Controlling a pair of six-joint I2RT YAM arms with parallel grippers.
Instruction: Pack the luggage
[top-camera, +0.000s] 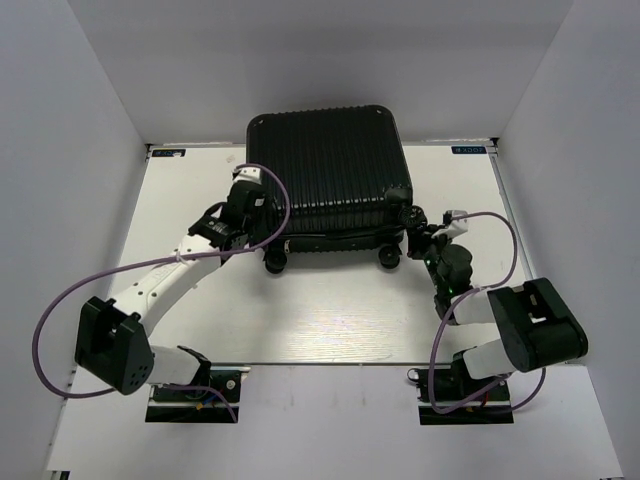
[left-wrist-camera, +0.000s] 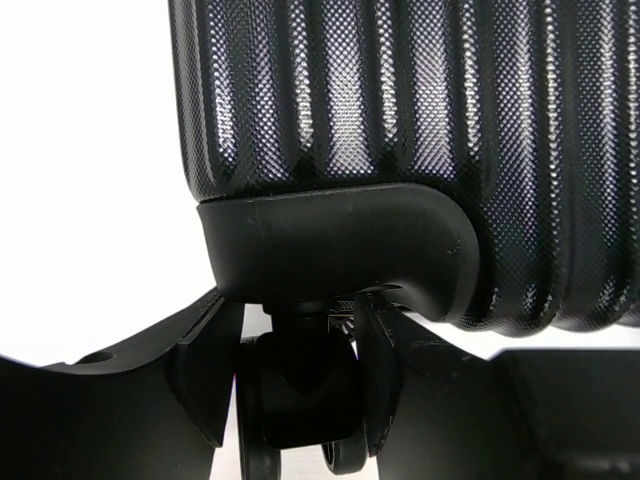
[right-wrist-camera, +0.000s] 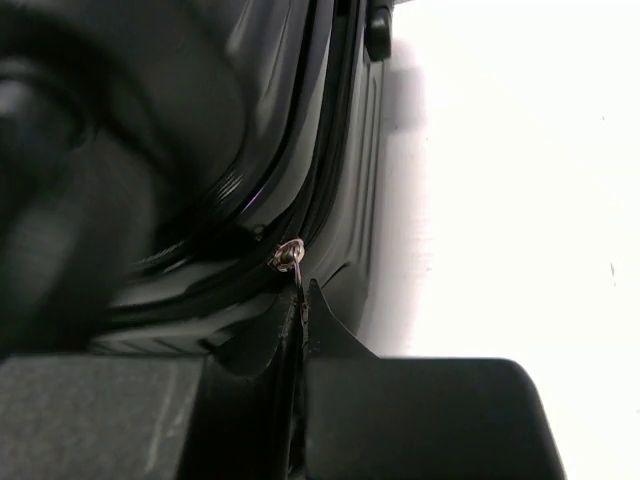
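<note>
The big black ribbed hard-shell suitcase (top-camera: 330, 165) lies closed, mid-table. Right gripper (right-wrist-camera: 300, 296) is pressed together, pinching the small silver zipper pull (right-wrist-camera: 289, 254). Left gripper (left-wrist-camera: 293, 312) is spread around a black caster wheel (left-wrist-camera: 300, 392). Best brace that corner and draw the pull along the seam.

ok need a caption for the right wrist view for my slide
Right gripper pinching the zipper pull at the edge of the black suitcase
</note>
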